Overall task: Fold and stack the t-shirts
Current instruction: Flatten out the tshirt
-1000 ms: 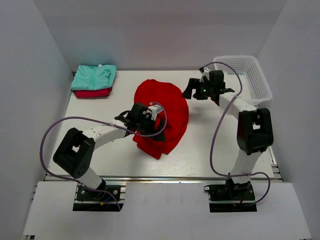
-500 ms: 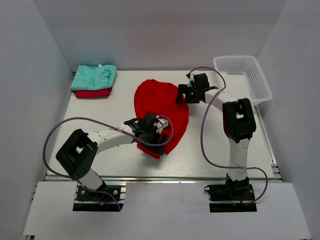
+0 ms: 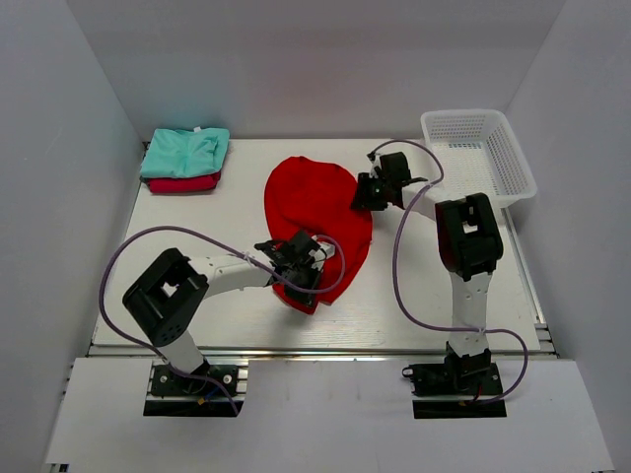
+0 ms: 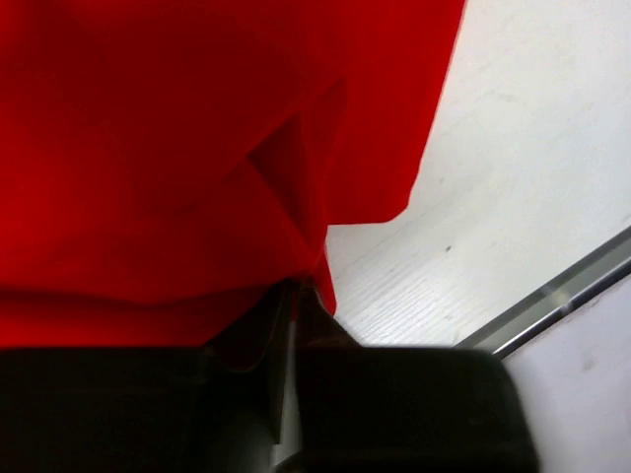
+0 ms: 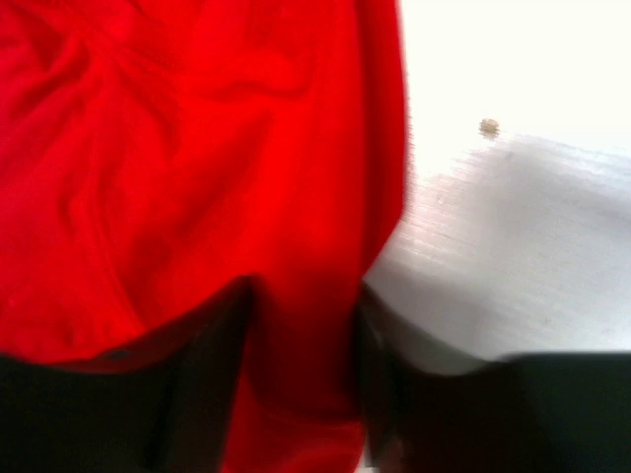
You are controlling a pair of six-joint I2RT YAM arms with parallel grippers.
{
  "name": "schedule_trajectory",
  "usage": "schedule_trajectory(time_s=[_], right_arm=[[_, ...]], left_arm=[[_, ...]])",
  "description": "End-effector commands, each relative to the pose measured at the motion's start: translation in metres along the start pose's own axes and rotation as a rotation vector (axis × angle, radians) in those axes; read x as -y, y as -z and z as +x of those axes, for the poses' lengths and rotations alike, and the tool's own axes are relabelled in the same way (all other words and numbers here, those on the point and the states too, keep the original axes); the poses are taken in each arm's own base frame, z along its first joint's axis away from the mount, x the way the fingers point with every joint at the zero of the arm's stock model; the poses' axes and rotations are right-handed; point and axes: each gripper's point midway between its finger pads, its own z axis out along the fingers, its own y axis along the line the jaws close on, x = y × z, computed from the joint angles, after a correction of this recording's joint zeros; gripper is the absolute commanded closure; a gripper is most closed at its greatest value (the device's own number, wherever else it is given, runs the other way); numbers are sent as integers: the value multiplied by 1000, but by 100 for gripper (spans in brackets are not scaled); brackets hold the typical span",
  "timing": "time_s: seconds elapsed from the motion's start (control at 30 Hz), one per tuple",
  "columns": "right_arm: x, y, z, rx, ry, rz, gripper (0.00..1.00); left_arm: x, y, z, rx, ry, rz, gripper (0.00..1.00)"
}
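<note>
The large red t-shirt [image 3: 315, 207] lies spread in the middle of the table. My left gripper [image 3: 302, 273] is at its near edge. In the left wrist view the jaws [image 4: 296, 296] are shut, pinching the hem of the red cloth [image 4: 197, 148]. My right gripper [image 3: 370, 192] is at the shirt's far right edge. In the right wrist view a fold of the red cloth [image 5: 197, 128] fills the narrow gap between its dark fingers [image 5: 202, 394], and the right gripper [image 5: 301, 335] is still closing on it. A mint t-shirt [image 3: 185, 151] lies folded on a crimson t-shirt [image 3: 184, 183] at the far left corner.
A white mesh basket [image 3: 480, 153] stands at the far right corner, just beyond the right arm. Bare white table [image 4: 513, 197] runs to the metal front rail [image 4: 562, 291] right of the left gripper. Purple cables loop over both arms.
Both grippers came down onto the red shirt and the left closed, while the right is still closing: the left slid to its near edge, the right moved left from beside the basket to its right edge.
</note>
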Motion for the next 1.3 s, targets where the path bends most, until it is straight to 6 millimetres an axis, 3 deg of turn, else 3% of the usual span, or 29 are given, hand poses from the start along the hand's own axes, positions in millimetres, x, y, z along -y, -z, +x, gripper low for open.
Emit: schedule_trajectory(time_s=[0.0,0.07,0.17,0.23,0.33,0.37,0.4,0.47,0.57,0.63,0.67,0.7,0.8,0.83,0.87,0.9,0.97,1.0,1.03,1.1,1.13,1.27], right_arm=[[-17,8,-9,37,8,-52,80],[-26,18,-19,66,23,-71,100],[-35,42,-30,121,35,-74,100],[-45,62,-50,200,53,-84,100],[-56,96,-61,282,51,-84,100],[-64,118,-70,330,58,-85,100],[-62,122,-68,332,60,-78,100],[-68,138,-70,358,84,-82,100],[-81,168,-76,405,124,-96,100],[-88,197,-87,465,150,-82,100],[-89,204,-89,479,151,-73,100],[-88,232,-99,550,144,-18,100],[-80,261,-101,608,118,70,100],[-84,296,-108,697,123,98,100],[-78,306,-110,728,113,136,100],[-83,330,-112,786,118,142,100],[-85,374,-116,894,112,181,100],[-85,383,-115,914,113,194,100],[-87,407,-119,975,101,216,100],[-88,428,-116,1003,99,237,100],[-90,452,-116,1051,91,256,100],[-93,488,-112,1114,115,290,100]], left_arm=[[-8,2,-14,44,4,-73,100],[-16,8,-20,64,14,-132,100],[-35,32,-40,154,66,-269,100],[-49,51,-55,245,98,-350,100],[-59,99,-80,438,156,-449,100],[-61,113,-85,487,172,-468,100],[-66,140,-94,582,202,-510,100],[-73,165,-96,663,224,-557,100],[-85,222,-102,817,295,-663,100],[-97,256,-101,899,354,-764,100],[-102,283,-99,955,385,-821,100],[-104,297,-98,989,410,-848,100],[-110,342,-90,1091,487,-924,100],[-111,354,-87,1124,523,-931,100],[-113,372,-83,1168,558,-963,100],[-114,387,-76,1202,582,-968,100],[-116,411,-68,1266,630,-987,100],[-116,421,-65,1291,645,-986,100],[-117,436,-56,1322,665,-995,100],[-117,456,-48,1370,699,-988,100],[-117,467,-43,1385,706,-990,100],[-119,507,-21,1470,738,-998,100]])
